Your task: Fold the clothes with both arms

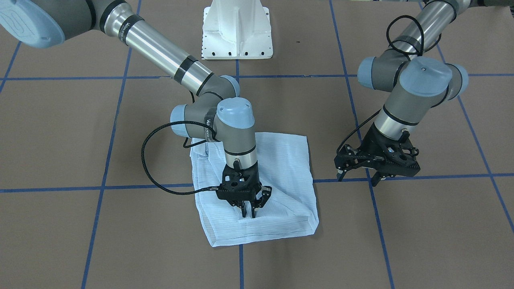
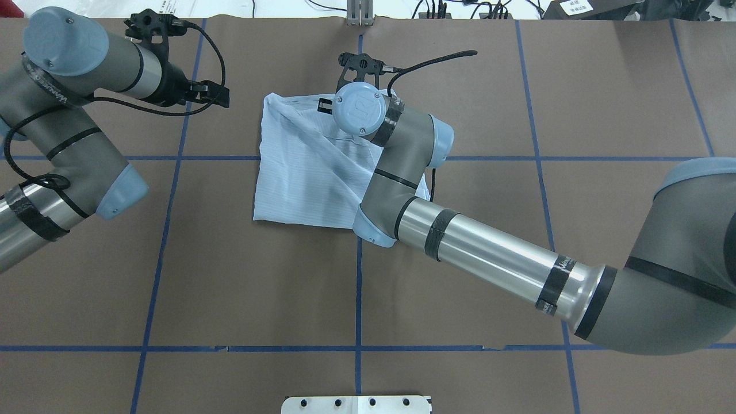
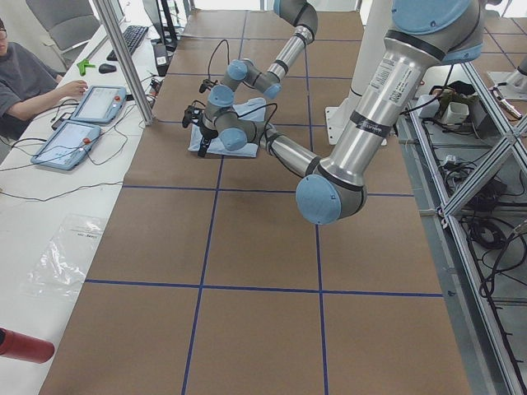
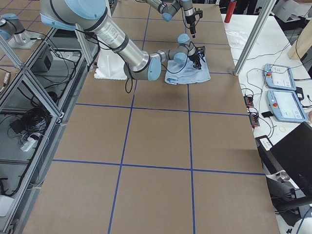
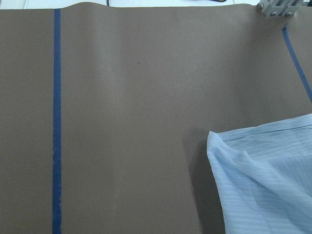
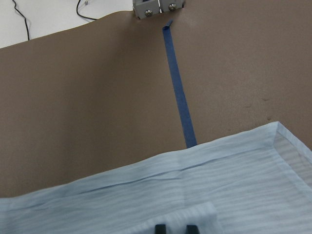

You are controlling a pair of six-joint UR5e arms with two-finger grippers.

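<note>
In the middle of the front-facing view, the shirt is lying on the brown table, folded down to a rough square with a rumpled part at its upper left. The right gripper is pointing down at a slant onto the lower part of the cloth. Its fingers are drawn almost together, and we are reading that as a pinch on a small ridge of fabric. At the right of this frame the left gripper is hanging over bare table beside the shirt, fingers spread wide and holding nothing.

In the overhead view the shirt is sitting just left of centre in the upper half. The right wrist is covering its own gripper, and the left gripper is hovering at the upper left, apart from the cloth.

In both side views the shirt is showing only as a small pale patch under the arms.

In the left wrist view only a corner of the shirt is showing, at the lower right. In the right wrist view two fingertips are standing close together at the bottom edge, with raised cloth between them.

We are judging this as a late fold. The next move calls for lifting the pinched layer over while the left gripper stays where it is, off the cloth.
</note>
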